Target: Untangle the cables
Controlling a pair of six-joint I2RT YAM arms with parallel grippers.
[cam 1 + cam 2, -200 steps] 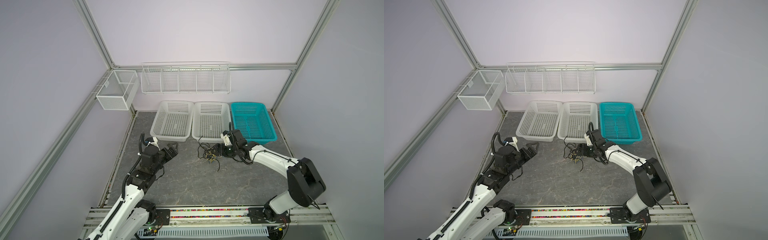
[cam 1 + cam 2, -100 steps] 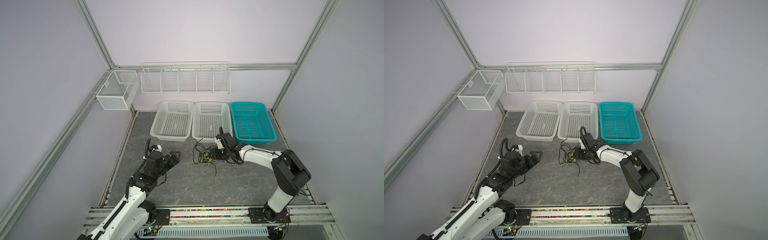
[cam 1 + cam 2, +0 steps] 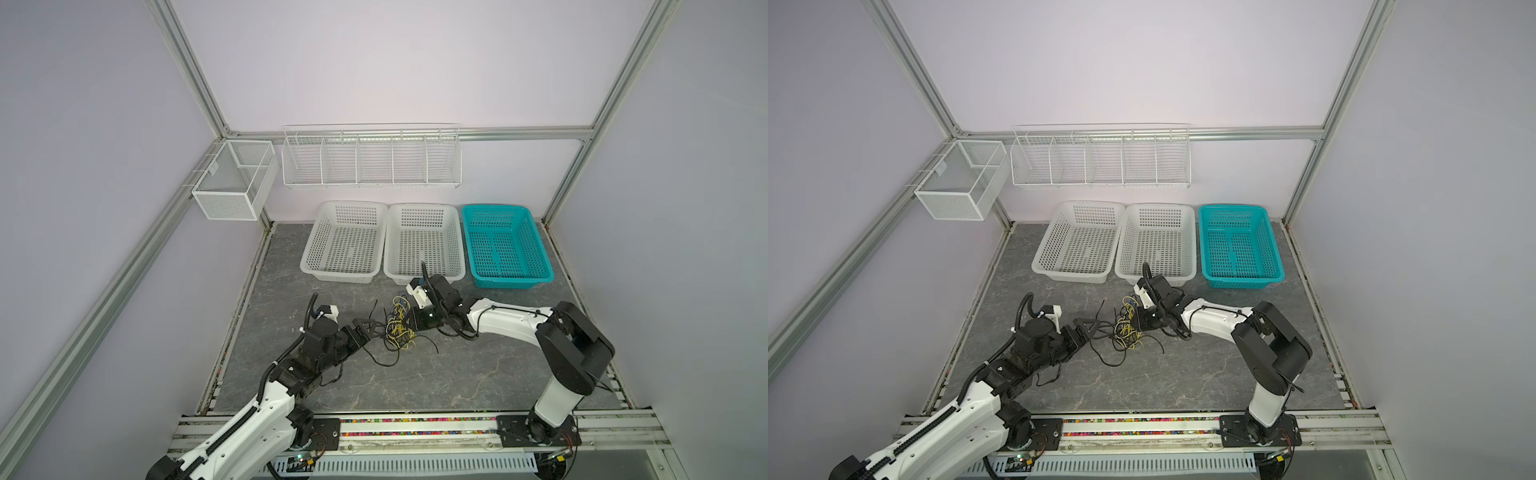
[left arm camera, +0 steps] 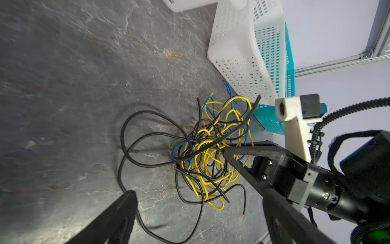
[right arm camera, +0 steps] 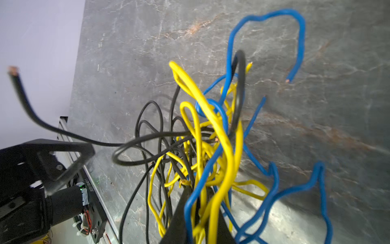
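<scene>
The cables (image 3: 397, 328) (image 3: 1125, 330) are a tangle of thin black, yellow and blue wires on the grey floor in front of the middle basket. My right gripper (image 3: 410, 322) (image 3: 1134, 322) reaches into the tangle from the right. In the right wrist view its fingers (image 5: 179, 211) are shut on yellow and blue strands of the cables (image 5: 211, 135). My left gripper (image 3: 368, 326) (image 3: 1090, 325) sits at the tangle's left edge. Its jaws stand wide open in the left wrist view (image 4: 198, 195). Black loops of the cables (image 4: 202, 160) lie ahead of and between them, ungripped.
Two white baskets (image 3: 345, 276) (image 3: 424, 277) and a teal basket (image 3: 513, 284) stand in a row behind the tangle. A wire rack (image 3: 370, 183) and a mesh box (image 3: 226, 205) hang on the walls. A metal rail (image 3: 415, 428) runs along the front.
My right gripper slid left into the tangle and shut on it. My left arm lowered and reached right until its open jaws met the tangle's left edge.
</scene>
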